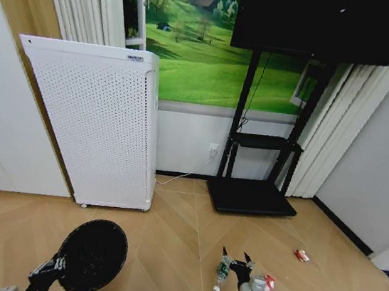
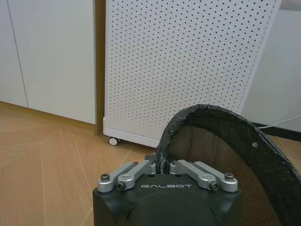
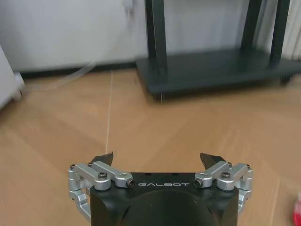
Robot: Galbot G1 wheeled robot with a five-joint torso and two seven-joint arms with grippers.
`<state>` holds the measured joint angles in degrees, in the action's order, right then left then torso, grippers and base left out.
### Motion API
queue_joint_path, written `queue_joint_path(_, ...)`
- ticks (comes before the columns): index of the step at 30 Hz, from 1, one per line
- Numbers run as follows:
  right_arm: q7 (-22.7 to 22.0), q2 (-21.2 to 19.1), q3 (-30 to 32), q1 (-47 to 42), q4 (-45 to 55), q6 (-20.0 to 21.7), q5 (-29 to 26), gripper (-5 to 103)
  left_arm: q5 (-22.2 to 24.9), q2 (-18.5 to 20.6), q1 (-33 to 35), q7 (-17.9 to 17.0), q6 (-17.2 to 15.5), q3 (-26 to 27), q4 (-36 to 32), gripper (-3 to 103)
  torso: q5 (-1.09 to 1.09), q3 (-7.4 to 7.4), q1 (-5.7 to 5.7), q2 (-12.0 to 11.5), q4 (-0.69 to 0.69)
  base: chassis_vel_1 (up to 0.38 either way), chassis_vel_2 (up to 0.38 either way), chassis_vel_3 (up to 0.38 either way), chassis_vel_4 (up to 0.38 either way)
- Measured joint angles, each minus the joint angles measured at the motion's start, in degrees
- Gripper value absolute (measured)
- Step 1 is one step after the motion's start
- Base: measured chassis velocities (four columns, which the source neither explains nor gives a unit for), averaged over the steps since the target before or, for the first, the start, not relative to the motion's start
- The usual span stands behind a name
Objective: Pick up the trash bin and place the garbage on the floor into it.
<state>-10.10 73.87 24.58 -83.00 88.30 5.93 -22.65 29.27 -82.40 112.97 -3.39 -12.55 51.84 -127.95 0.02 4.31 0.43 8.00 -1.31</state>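
herringbone wood floor (image 1: 165, 256), white perforated air purifier (image 1: 97, 125) at the wall. left gripper (image 2: 162, 165) pinched shut on the trash bin (image 1: 92, 255) rim, bin held tilted. right gripper (image 1: 236, 260) spread wide, empty, hovering just beside the bottle (image 1: 221, 275); one red wrapper (image 1: 269, 282) near, another (image 1: 301, 256) farther off. risk: a fingertip may nudge the bottle and roll it away (round body, smooth floor).
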Motion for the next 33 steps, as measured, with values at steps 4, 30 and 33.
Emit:
queue_joint_path(4,0.7,1.14,-1.14,0.88,-5.24,0.77,-1.97,100,0.07,-0.15,0.26,0.01,0.0,0.58,-0.3,7,-0.04,0.0,0.0,0.0,0.0,0.0,0.0,0.0,0.0)
queue_joint_path(30,-2.29,6.63,-4.77,14.48,-31.2,-5.64,10.47,94,1.68,-1.51,1.03,0.08,1.41,1.31,-1.15,7,-0.02,0.0,0.0,0.0,0.0,0.0,0.0,0.0,0.0)
queue_joint_path(33,-2.78,6.97,-5.44,15.0,-32.33,-5.54,11.0,83,2.02,-1.65,1.0,0.07,1.71,1.57,-0.71,7,-0.01,0.0,0.0,0.0,-0.01,0.0,0.0,0.0,0.0)
